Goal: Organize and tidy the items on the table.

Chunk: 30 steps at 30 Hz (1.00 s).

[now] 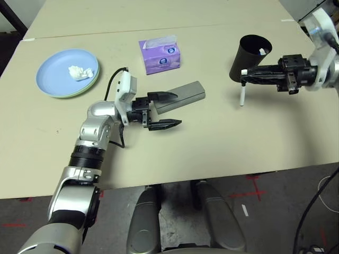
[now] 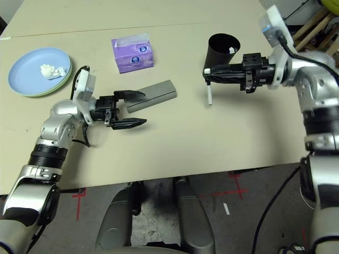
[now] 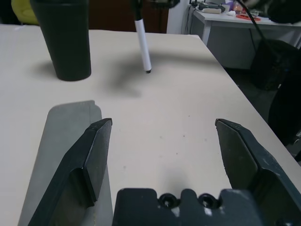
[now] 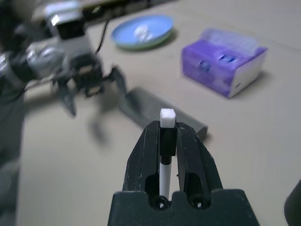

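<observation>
A white pen [image 1: 242,96] is clamped between the closed fingers of the right gripper [image 1: 244,74] and hangs tip-down above the table [image 1: 212,143], its tip clear of the surface. Just beside the gripper, toward the right far corner, a black cup [image 1: 249,57] stands upright with a second white pen [image 1: 262,51] seen inside it. Near the middle of the tabletop a grey glasses case [image 1: 183,96] lies flat. The left gripper [image 1: 170,110] is held level with its fingers spread wide; one finger lies over the case's near end, the other over bare tabletop. A purple tissue box [image 1: 161,54] sits beyond the case. Near the left edge, a light blue plate [image 1: 58,71] is stacked on a pale green plate [image 1: 85,92], and a crumpled white tissue [image 1: 79,72] rests on it.
</observation>
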### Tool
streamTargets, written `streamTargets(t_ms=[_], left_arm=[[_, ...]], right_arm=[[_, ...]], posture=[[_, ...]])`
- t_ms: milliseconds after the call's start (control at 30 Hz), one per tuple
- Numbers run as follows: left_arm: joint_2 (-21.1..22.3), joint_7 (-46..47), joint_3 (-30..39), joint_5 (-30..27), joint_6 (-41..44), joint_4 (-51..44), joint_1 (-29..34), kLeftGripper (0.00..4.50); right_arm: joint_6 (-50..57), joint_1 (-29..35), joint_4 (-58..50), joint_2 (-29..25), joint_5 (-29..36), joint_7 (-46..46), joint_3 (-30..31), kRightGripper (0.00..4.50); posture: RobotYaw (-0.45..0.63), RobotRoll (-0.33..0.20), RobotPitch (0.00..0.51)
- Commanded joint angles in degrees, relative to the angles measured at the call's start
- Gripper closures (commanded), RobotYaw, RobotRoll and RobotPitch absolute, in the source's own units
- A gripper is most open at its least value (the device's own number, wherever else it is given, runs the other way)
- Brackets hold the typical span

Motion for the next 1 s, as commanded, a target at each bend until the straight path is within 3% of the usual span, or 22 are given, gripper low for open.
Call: streamTargets(t_ms=[33,167,433,833,1000], left_arm=[[0.0,-0.2,-1.0,1.6,-1.7,1.5,-0.6,0.00],[0.0,-0.3,-1.1,2.3,-3.1,2.8,-1.3,0.00],[0.0,0.5,-1.5,4.4,-6.7,4.9,-1.8,0.00],[-0.2,0.4,-1.3,4.5,-7.4,5.9,-2.1,0.00],[-0.1,0.4,-1.4,4.7,-7.5,6.5,-2.5,0.00]], right_arm=[[0.3,3.6,-7.6,3.0,2.0,-7.9,-4.4,4.17],[-2.6,6.0,-12.6,7.8,1.1,-16.3,-6.8,4.17],[-8.1,5.8,-14.4,12.3,-0.8,-27.2,-9.5,4.17],[-16.3,2.3,-10.9,16.0,-2.1,-40.2,-14.5,4.17],[-18.2,2.0,-8.8,15.2,-6.0,-45.6,-14.2,4.17]], posture=[[0.05,0.000,0.238],[0.04,0.000,0.234],[0.04,0.000,0.228],[0.03,0.000,0.224],[0.03,0.000,0.226]])
